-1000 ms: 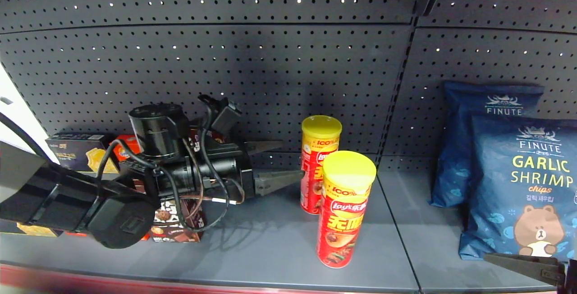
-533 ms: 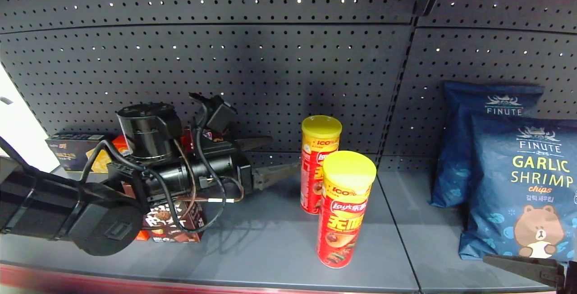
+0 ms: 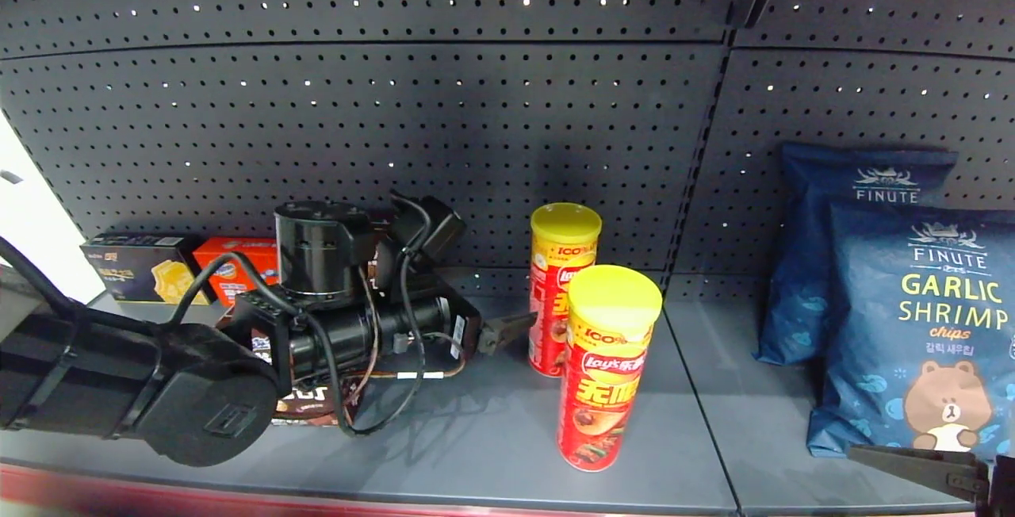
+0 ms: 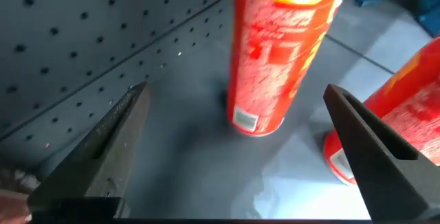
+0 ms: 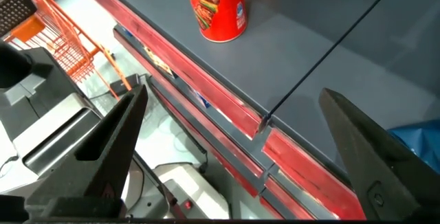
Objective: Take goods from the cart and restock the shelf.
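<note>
Dark grey perforated back panel [image 3: 396,105] rises behind a grey metal shelf board [image 3: 476,438].

Head view: two red cylindrical chip cans with yellow lids stand upright mid-shelf. The rear can [image 3: 559,287] is near the panel, and the front can [image 3: 607,366] is just beside it, toward the shelf edge. The left gripper [image 3: 507,328] lies low beside the rear can. Blue chip bags [image 3: 912,327] stand to the right.

Left wrist view: jaws wide apart, with the rear can ahead between them, ungripped.

Right wrist view: the right gripper [image 5: 234,93] hangs off the shelf board's front edge, jaws apart and empty. An orange wire cart [image 5: 62,38] stands beyond.

The cans are probably light, stiff, smooth and tippy, so they are best held around mid-body.
</note>
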Available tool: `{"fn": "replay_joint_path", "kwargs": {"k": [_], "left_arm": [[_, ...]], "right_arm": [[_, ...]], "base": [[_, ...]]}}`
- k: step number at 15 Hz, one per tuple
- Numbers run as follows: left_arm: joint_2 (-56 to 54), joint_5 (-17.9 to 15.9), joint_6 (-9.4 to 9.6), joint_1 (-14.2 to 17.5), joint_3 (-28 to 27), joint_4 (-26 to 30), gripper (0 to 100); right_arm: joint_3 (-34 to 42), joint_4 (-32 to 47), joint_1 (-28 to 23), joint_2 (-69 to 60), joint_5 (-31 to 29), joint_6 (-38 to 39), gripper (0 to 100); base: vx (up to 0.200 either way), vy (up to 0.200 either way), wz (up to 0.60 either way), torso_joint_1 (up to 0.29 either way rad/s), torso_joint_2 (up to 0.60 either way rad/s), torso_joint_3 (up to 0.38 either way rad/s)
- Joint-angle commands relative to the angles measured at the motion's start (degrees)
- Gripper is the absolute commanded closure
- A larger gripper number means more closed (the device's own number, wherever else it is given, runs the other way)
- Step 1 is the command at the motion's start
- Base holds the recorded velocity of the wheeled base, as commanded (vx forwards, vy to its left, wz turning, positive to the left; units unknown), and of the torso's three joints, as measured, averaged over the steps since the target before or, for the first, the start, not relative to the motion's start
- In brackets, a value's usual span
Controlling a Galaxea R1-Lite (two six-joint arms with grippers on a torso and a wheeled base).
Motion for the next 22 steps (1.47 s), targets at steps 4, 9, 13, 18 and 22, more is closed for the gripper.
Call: {"fn": "replay_joint_path", "kwargs": {"k": [4,9,13,18,22], "left_arm": [[3.90,0.07,-0.01,-0.61,-4.59,0.17,0],[7.15,1.74,0.16,-0.52,-7.67,0.17,0],[7.33,1.83,0.16,0.01,-7.67,0.17,0],[7.33,2.71,0.25,1.24,-7.67,0.17,0],[7.24,3.24,1.48,2.03,-7.67,0.17,0]], "right_arm": [[-0.31,-0.03,-0.13,1.35,0.01,-0.01,0],[-0.31,-0.03,-0.13,1.35,0.01,-0.01,0],[-0.22,-0.03,-0.13,1.53,0.01,-0.01,0],[0.31,-0.03,-0.13,1.17,0.01,-0.01,0],[0.31,-0.03,-0.13,1.17,0.01,-0.01,0]], "base": [[0.000,0.000,0.00,0.000,0.00,0.000],[0.000,0.000,0.00,0.000,0.00,0.000],[0.000,0.000,0.00,0.000,0.00,0.000],[0.000,0.000,0.00,0.000,0.00,0.000],[0.000,0.000,0.00,0.000,0.00,0.000]]}}
